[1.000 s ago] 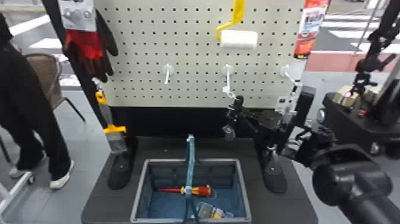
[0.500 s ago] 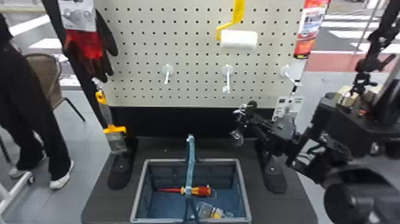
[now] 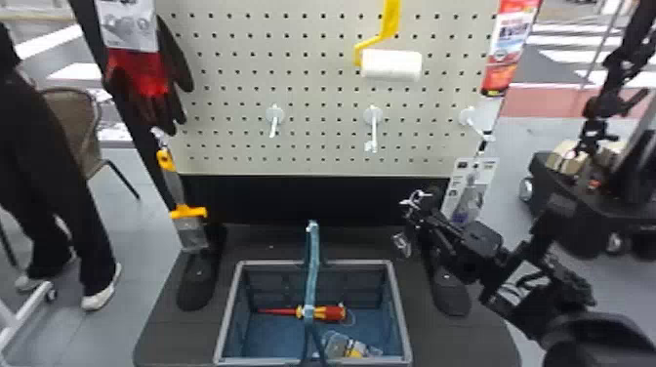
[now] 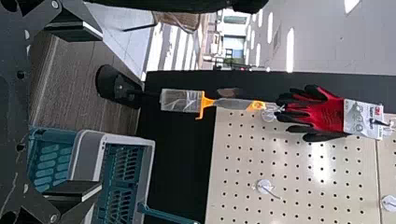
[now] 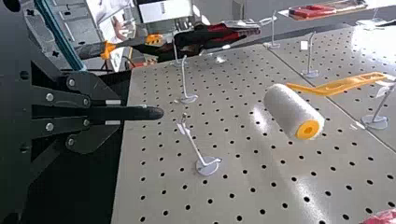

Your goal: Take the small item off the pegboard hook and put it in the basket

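Right tool [image 3: 411, 207] has drawn away from middle hook [image 3: 374, 132], outward and lower, small item [image 3: 402, 244] moving with it. Carded pack [image 3: 468, 193] hangs just behind; roller [image 3: 391, 64] above middle hook; gloves [image 3: 146, 80] and scraper [image 3: 188, 212] at left. Raised handle [image 3: 313, 258] stands across basket [image 3: 273, 264], partly in way; screwdriver [image 3: 327, 313] lies inside. Right tool pressed together, pinching small item, which dangles below fingertips, above basket height. Left tool [image 4: 88, 111] spread wide.

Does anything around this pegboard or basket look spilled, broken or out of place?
Nothing stands out. The basket sits upright with the screwdriver lying inside, and the paint roller and gloves hang at the pegboard. I see no spill or breakage.
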`<action>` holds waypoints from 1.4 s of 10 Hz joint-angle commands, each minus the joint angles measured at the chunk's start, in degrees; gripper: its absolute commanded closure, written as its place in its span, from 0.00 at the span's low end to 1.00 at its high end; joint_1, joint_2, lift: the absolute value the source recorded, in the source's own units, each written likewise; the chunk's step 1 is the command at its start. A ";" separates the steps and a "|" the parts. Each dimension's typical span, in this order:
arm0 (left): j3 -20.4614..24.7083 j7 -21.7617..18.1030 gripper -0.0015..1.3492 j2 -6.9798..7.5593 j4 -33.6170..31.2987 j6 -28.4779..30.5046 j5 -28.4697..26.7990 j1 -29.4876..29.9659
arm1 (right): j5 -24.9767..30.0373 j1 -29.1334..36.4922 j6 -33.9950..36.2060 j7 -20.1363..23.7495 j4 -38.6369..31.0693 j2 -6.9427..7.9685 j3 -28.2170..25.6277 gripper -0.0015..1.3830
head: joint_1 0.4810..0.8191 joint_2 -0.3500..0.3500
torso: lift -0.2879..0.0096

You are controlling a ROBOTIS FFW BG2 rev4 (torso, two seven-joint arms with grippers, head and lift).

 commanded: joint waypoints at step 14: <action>-0.04 0.02 0.13 0.00 0.00 0.31 0.19 -0.12 | -5.20 -0.77 -1.13 -0.06 11.22 2.67 10.79 0.87 | 0.20 0.50 | 0.63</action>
